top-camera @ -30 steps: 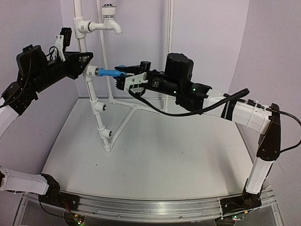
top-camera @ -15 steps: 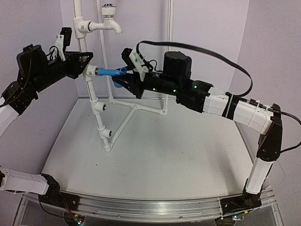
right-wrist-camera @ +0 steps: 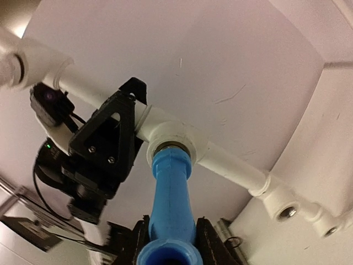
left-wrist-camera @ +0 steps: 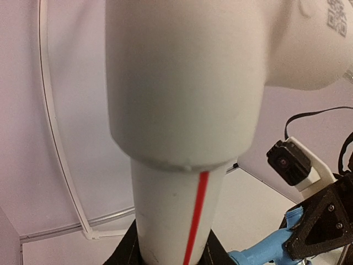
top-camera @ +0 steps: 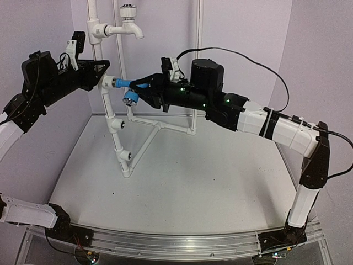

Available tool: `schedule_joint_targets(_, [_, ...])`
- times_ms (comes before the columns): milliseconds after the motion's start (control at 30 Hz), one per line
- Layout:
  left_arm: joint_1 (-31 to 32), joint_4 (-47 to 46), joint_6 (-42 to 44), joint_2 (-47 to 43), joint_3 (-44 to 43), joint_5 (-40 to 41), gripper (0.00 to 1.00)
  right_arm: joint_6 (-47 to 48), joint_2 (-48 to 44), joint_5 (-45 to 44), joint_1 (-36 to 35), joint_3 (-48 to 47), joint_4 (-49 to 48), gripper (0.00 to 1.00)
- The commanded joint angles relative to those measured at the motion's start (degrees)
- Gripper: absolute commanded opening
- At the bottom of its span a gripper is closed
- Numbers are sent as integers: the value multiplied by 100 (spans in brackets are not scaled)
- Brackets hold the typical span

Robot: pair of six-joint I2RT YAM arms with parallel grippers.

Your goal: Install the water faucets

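The right gripper (top-camera: 142, 86) is clamping the blue faucet (top-camera: 126, 84), whose inlet end is sitting in a side socket of the white pipe frame (top-camera: 110, 118) at the far left of the table (top-camera: 193, 182), its round knob (top-camera: 130, 98) hanging below the body toward the near side. The left gripper (top-camera: 102, 78) is gripping the frame's upright just beside that socket. The white faucet (top-camera: 128, 22) is sitting higher on the same upright, spout turned down, well apart from both grippers. Only the overhead view is taking in both faucets. The right wrist camera is looking along the blue body into the tee fitting (right-wrist-camera: 172, 142), a black finger (right-wrist-camera: 139, 243) pressing each side of it, and is showing two open sockets (right-wrist-camera: 287, 212) farther along the pipe. The left wrist camera is filling with the pipe at close range, a red line (left-wrist-camera: 197, 218) running down it, and is catching part of a QR code (left-wrist-camera: 337, 12) on the fitting above, too cropped to read.
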State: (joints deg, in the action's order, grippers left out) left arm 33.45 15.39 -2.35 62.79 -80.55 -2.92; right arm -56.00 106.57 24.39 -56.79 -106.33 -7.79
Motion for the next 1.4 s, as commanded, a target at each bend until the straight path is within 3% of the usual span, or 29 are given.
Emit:
schedule_joint_targets(0, [136,1075,-893,299,254,-405,0,-2842,153,104,299,53,-2199,1])
schedule_joint_targets(33, [135,1071,-897,298,266,-396,0,-2913,153,137,304,37,-2379,2])
schedule_joint_targets(100, [135,1071,-914,271,285,-378,0,-2660,17,126,315,79,-2431,16])
schedule_joint_targets(200, [135,1074,-934,199,312,-323,0,-1929,-348,-26,319,550,-2468,46])
schedule_joint_targets(300, [135,1077,-943,139,343,-271,0,-909,-778,-278,355,1359,-2464,72])
schedule_joint_targets(433, [135,1091,-975,103,361,-250,0,1045,-1430,-266,400,2364,-2466,93])
schedule_joint_targets(533, [136,1115,-991,88,337,-275,0,2995,-1846,91,409,2834,-2272,97])
schedule_joint_targets(733, [135,1159,-987,116,305,-317,0,7806,-2252,366,384,2670,-636,96])
schedule_joint_targets(900, [137,1177,-985,156,277,-325,0,10358,-2134,347,333,2253,-20,94])
schedule_joint_targets(1133, [135,1187,-1023,155,252,-352,0,12448,-1681,69,180,1788,13,86])
schedule_joint_targets(1367, [135,1212,-1055,171,224,-393,0,13138,-1141,2,19,1209,-212,79])
